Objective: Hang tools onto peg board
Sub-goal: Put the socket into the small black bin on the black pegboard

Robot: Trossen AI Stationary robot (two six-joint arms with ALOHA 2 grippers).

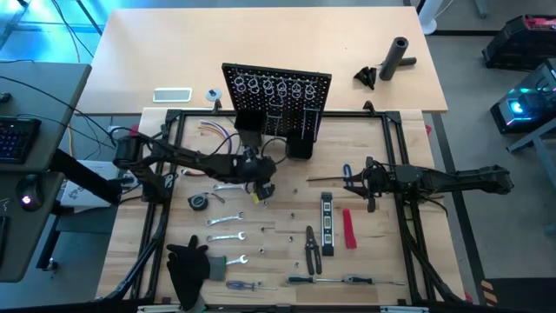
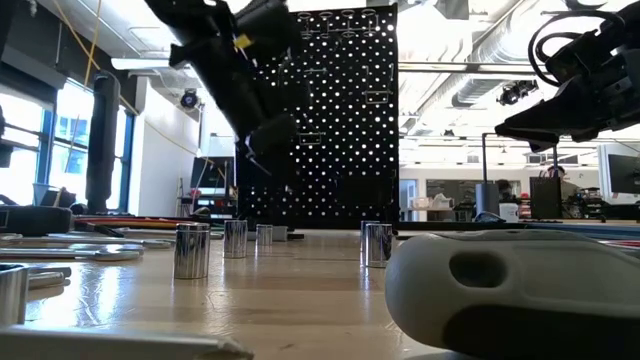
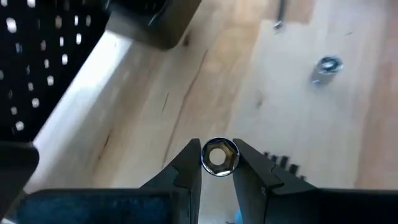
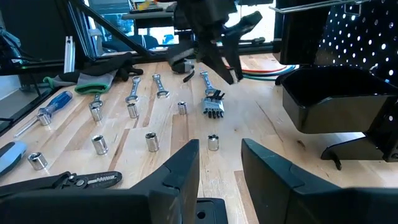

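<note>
Your left claw (image 3: pixel 217 163) is pinched narrow around a small silver socket (image 3: pixel 219 155), hex opening facing the wrist camera, one finger pressing on each side. In the high view you can see that left claw (image 1: pixel 261 178) hanging over the bench (image 1: pixel 287 209) just in front of the peg board (image 1: pixel 276 91), which stands upright near the bench's far edge with a row of silver rings along its top.

Two small black bins hang on the board's lower part: one bin (image 1: pixel 249 122) on the left and another bin (image 1: pixel 300 143) on the right. From above you cannot tell what either holds. In the right wrist view a black bin (image 4: pixel 323 99) shows beside the perforated panel; its inside is hidden.

Your right claw (image 1: pixel 360 183) waits above the bench's right side, its fingers (image 4: pixel 180 171) standing moderately apart with nothing between them.

The remaining tools lie spread across the bench: silver wrenches (image 1: pixel 224 219), a black-yellow level (image 1: pixel 327 224), a red strap (image 1: pixel 348 228), black-handled pliers (image 1: pixel 311 249), a blue-handled screwdriver (image 1: pixel 241 284) and a small round tape measure (image 1: pixel 198 202). Several loose sockets (image 4: pixel 152 142) stand upright on the wood near the wrenches. A black glove-like cloth (image 1: pixel 187 265) lies at the near left.
</note>
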